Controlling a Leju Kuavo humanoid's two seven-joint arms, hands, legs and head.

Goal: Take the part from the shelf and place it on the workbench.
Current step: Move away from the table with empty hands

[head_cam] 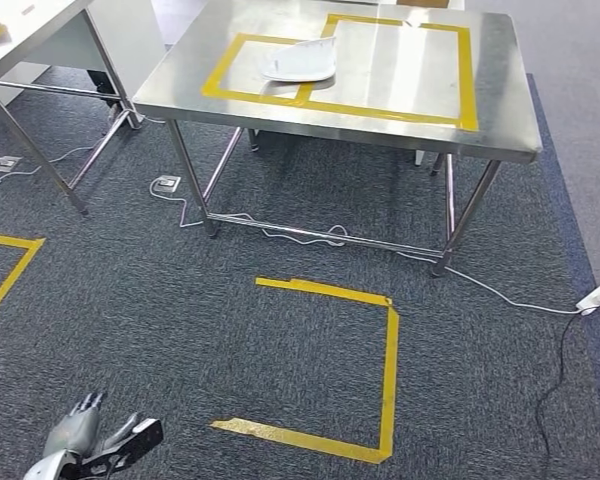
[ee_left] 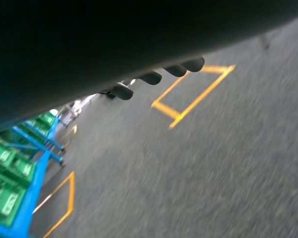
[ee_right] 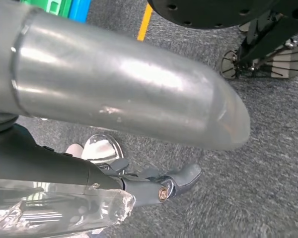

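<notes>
While the white part (head_cam: 298,60) lies on the steel table (head_cam: 403,125) w/in the yellow tape outline nr its left edge, left robot hand (head_cam: 93,435) hangs over carpet, fingers apart, empty; right robot hand (ee_right: 147,186) state can't tell

L robot hand (head_cam: 93,440) is seen low at the head view's bottom-left, arm hung down, fingers (head_cam: 88,404) spread apart, nothing held. In the L wrist view, dark fingertips (ee_left: 151,78) are lined up in a row. R robot hand (ee_right: 155,186) is shown w/ fingers extended; grip can't be judged.
</notes>
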